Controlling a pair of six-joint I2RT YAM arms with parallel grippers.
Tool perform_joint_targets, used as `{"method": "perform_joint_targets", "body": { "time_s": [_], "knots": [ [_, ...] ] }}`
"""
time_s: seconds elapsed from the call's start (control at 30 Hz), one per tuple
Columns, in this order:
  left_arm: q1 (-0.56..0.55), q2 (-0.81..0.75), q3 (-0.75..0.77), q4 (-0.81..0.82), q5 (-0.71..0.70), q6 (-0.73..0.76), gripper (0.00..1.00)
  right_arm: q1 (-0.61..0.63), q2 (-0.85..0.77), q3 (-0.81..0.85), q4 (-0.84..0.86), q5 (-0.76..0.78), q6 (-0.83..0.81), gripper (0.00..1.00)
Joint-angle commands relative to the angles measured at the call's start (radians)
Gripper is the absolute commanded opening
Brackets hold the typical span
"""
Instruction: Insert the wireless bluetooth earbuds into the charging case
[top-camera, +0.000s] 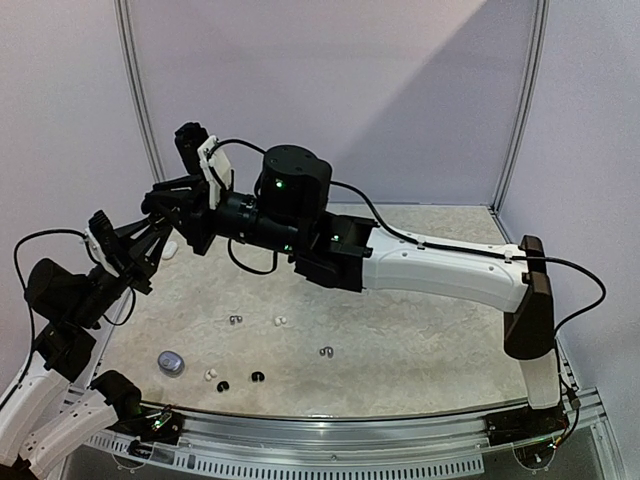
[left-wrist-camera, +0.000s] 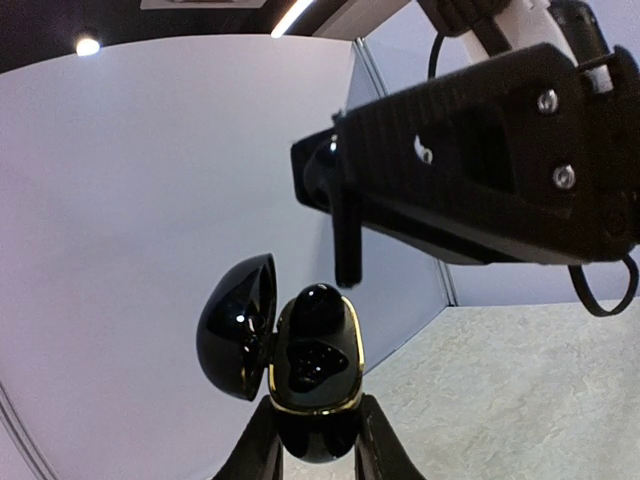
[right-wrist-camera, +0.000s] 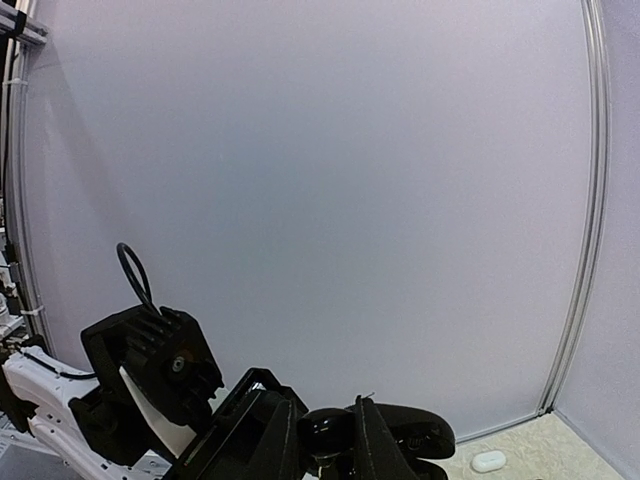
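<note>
A glossy black charging case (left-wrist-camera: 312, 365) with a gold rim is upright in my left gripper (left-wrist-camera: 315, 435), which is shut on its lower half. Its lid (left-wrist-camera: 238, 325) hangs open to the left. A black earbud (left-wrist-camera: 318, 303) sits at the case's upper socket, and the lower socket looks empty. The stem (left-wrist-camera: 347, 240) of a black earbud in my right gripper comes down just above that bud. In the right wrist view my right gripper (right-wrist-camera: 328, 442) is shut on a black earbud (right-wrist-camera: 330, 432). Both grippers (top-camera: 150, 245) (top-camera: 172, 210) meet above the table's far left.
Several loose earbuds lie on the mat: a grey one (top-camera: 236, 320), a white one (top-camera: 280, 321), another grey one (top-camera: 326, 352), and black and white ones near the front (top-camera: 222, 384). A silvery case (top-camera: 171, 362) lies front left. A white case (right-wrist-camera: 488, 461) is by the back wall.
</note>
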Motion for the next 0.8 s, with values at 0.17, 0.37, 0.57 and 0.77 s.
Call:
{"method": "perform_joint_targets", "body": {
  "time_s": [0.17,0.37,0.57,0.77],
  "knots": [
    [-0.02,-0.001,-0.022,0.042,-0.011,-0.003,0.0,0.006,0.081,0.075,-0.007,0.014,-0.01,0.0],
    [-0.024,0.0,-0.017,0.041,-0.014,-0.003,0.0,0.006,0.093,0.079,-0.008,0.023,-0.009,0.0],
    [-0.024,-0.009,-0.015,0.027,-0.02,-0.009,0.0,0.006,0.086,0.068,-0.016,0.057,-0.014,0.0],
    [-0.024,-0.013,-0.013,0.021,-0.021,-0.013,0.0,0.007,0.07,0.043,0.003,0.101,-0.027,0.0]
  ]
}}
